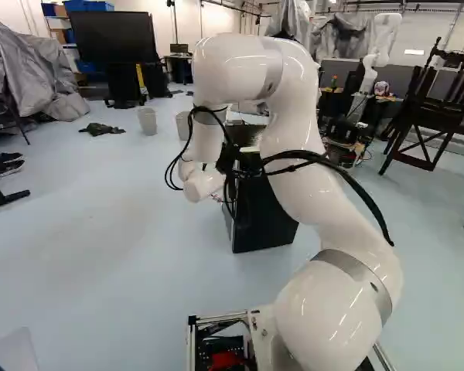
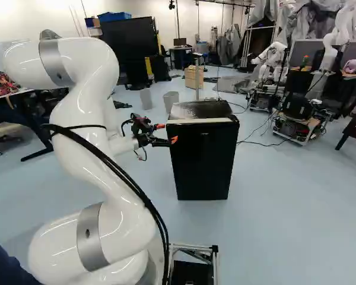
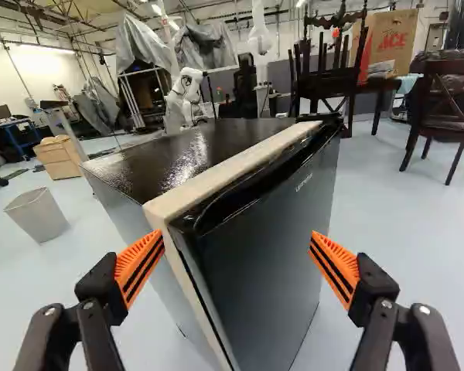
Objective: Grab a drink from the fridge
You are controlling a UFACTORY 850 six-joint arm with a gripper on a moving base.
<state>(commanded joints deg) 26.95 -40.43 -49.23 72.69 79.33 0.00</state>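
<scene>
Pale blue floor (image 1: 100,255) spreads around the fridge. The white arm (image 2: 83,127) reaches forward from the base. Ahead of it stands a black fridge (image 2: 202,160), upright, with a pale strip (image 3: 232,170) along its top front edge. Its door (image 3: 271,247) appears shut, so the task looks barely begun: opening, finding a drink, grasping it and taking it out all seem left to do. No drink shows; it is presumably inside. Beyond the fridge's side stands a bin (image 3: 36,215). The end effector (image 3: 237,234) is at the fridge's near corner, fingers wide apart, gripping nothing; the door's edge lies between their lines, contact unclear. A swinging door would probably need room towards the arm; the hinge side cannot be told.
</scene>
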